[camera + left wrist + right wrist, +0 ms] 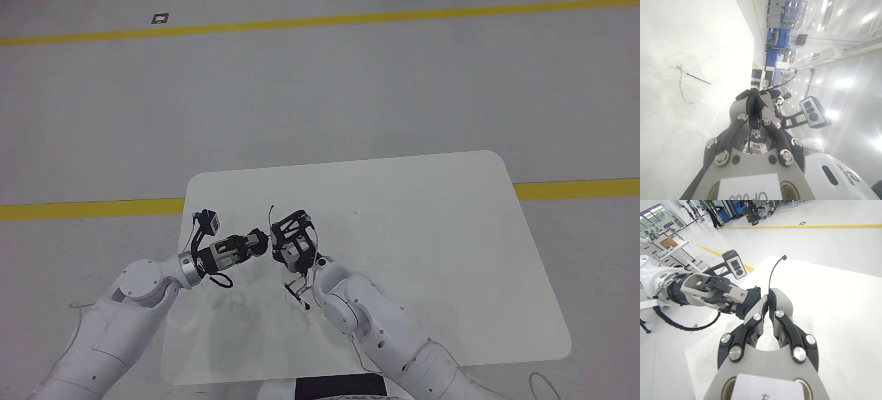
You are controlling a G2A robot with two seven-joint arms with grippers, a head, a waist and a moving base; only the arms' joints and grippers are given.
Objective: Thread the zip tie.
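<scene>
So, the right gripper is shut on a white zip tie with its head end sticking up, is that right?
Not quite: the zip tie is black, not white. The right wrist view shows the right gripper shut on it, with its head end sticking up.

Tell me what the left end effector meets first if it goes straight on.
The right end effector, shut on the zip tie; the left end effector points at its near finger, apparently touching it.

Smooth black plastic zip tie [770,279]; matt white table [829,291]; ribbed right gripper [768,298] pads [772,303].
</scene>
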